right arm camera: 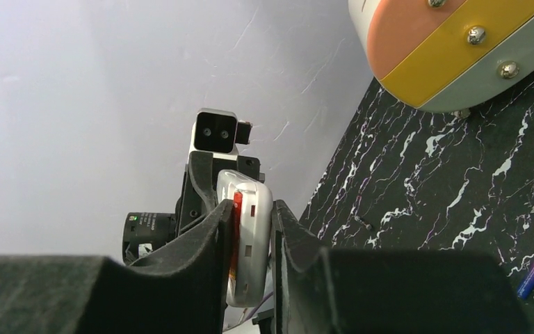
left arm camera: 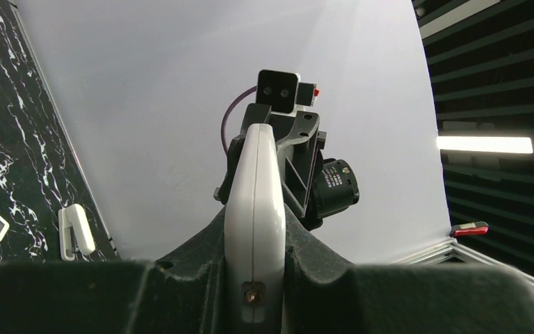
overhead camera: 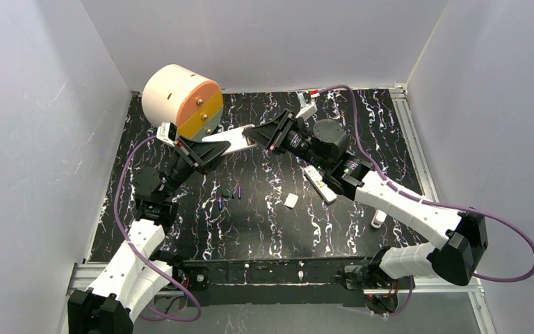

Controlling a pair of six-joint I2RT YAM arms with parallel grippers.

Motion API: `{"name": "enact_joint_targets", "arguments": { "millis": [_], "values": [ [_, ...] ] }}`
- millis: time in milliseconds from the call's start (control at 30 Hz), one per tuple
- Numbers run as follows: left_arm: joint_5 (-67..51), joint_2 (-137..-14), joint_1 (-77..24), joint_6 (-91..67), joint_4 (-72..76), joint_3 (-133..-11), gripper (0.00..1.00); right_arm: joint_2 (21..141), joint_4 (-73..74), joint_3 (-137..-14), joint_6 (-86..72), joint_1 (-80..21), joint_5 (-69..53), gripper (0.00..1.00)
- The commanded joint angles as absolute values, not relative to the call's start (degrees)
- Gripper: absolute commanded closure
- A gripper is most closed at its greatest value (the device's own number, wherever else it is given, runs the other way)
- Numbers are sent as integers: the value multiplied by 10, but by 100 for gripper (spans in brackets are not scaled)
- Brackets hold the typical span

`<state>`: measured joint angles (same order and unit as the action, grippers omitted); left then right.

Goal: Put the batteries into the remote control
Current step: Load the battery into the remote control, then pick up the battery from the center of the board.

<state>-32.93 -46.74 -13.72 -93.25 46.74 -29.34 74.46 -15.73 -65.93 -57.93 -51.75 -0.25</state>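
Nearest, the batteries (overhead camera: 228, 195) lie loose on the tabletop (overhead camera: 264, 229), not yet loaded. Beyond and above them, the left fingers (left arm camera: 201, 243) clamp one end of the white remote (left arm camera: 254, 181) and the right fingers (right arm camera: 201, 236) pinch the other, likely steadying it so the compartment can be reached.

White walls (overhead camera: 250, 42) enclose a black, white-veined tabletop (overhead camera: 264, 233).
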Motion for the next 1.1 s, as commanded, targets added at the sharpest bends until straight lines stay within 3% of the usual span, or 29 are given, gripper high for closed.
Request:
{"name": "enact_joint_targets", "arguments": {
  "millis": [0, 100, 333, 533, 833, 1067],
  "values": [
    [-336, -456, -138, -922, 494, -300, 100, 734, -181, -662, -569, -514, -16, 60],
    [-335, -456, -138, -914, 494, -297, 100, 727, -190, -661, -575, -511, -15, 37],
    [-336, -456, -138, -894, 492, -284, 100, 702, -211, -644, -572, -497, -25, 20],
    [-349, -443, -138, -796, 472, -280, 100, 663, -162, -627, -529, -464, -23, 19],
    [-350, -370, -137, -507, 241, -304, 100, 619, 146, -679, -343, -451, 133, 18],
    [-383, -305, -137, -347, 113, -340, 100, 638, 181, -665, -312, -452, 127, 18]
  ]
}}
